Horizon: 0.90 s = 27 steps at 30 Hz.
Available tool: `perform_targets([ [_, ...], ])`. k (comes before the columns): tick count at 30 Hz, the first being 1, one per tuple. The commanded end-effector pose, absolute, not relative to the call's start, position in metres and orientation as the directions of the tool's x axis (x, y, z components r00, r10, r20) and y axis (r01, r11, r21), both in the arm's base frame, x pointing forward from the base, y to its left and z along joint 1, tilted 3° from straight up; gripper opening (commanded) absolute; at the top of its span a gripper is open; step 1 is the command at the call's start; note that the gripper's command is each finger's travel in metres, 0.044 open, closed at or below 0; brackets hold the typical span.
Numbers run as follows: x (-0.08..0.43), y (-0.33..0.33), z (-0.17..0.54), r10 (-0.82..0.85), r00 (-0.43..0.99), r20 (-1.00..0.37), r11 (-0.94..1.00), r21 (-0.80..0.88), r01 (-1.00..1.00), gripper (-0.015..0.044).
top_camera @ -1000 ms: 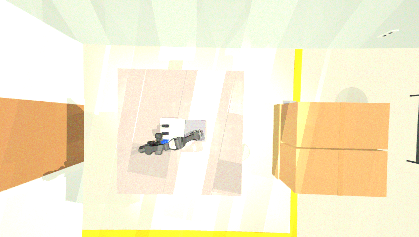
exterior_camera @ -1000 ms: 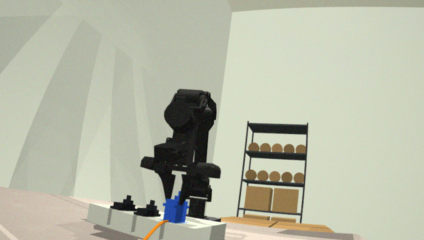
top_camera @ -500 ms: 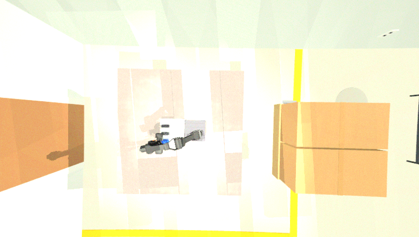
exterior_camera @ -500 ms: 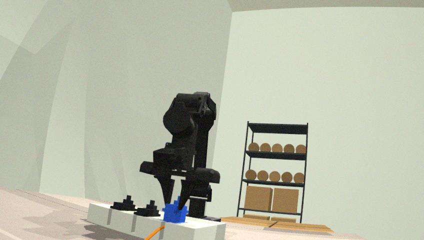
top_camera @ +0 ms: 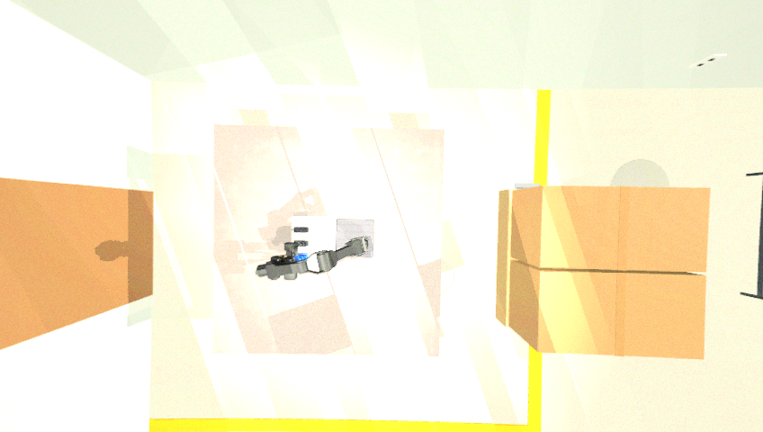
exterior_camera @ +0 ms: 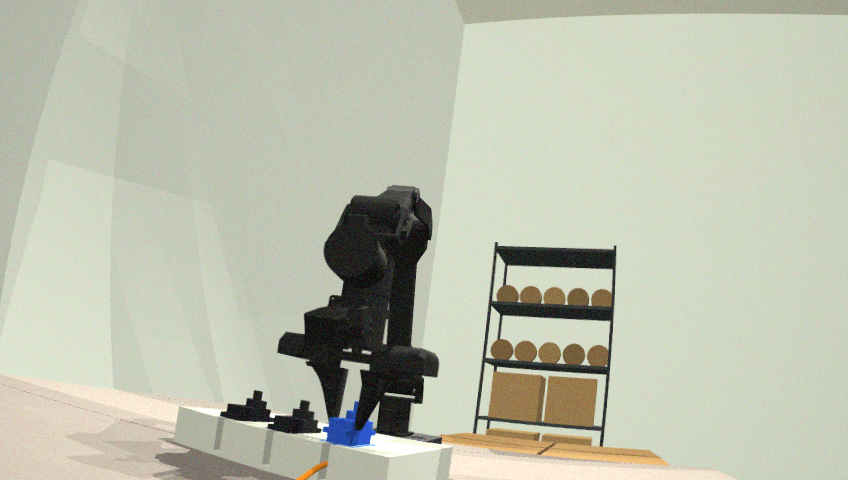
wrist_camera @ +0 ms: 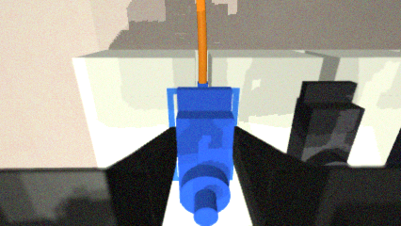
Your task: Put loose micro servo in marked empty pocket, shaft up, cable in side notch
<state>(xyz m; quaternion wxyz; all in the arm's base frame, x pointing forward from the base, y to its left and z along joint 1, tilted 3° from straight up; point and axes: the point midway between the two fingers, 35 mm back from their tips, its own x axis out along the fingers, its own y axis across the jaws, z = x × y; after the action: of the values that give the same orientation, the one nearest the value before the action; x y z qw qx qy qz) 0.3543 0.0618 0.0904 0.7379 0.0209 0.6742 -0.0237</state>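
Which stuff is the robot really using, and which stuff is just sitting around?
Using:
blue servo
orange cable
white deck
gripper, shut on the servo

Just around:
black servos already in the deck
shelf rack
cardboard boxes
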Motion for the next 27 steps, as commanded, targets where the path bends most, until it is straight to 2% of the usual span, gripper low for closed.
perform_targets([
  [1, 0.355, 0.062, 0.087, -0.005, 0.089, -0.996, 0.998, 0.000, 0.060, 0.0000],
  [13, 0.355, 0.062, 0.077, -0.005, 0.089, -0.996, 0.998, 0.000, 0.060, 0.0000],
  [20, 0.355, 0.062, 0.079, -0.005, 0.089, -0.996, 0.998, 0.000, 0.060, 0.0184],
  [27, 0.349, 0.061, 0.113, -0.005, 0.089, -0.996, 0.998, 0.000, 0.060, 0.0187],
])
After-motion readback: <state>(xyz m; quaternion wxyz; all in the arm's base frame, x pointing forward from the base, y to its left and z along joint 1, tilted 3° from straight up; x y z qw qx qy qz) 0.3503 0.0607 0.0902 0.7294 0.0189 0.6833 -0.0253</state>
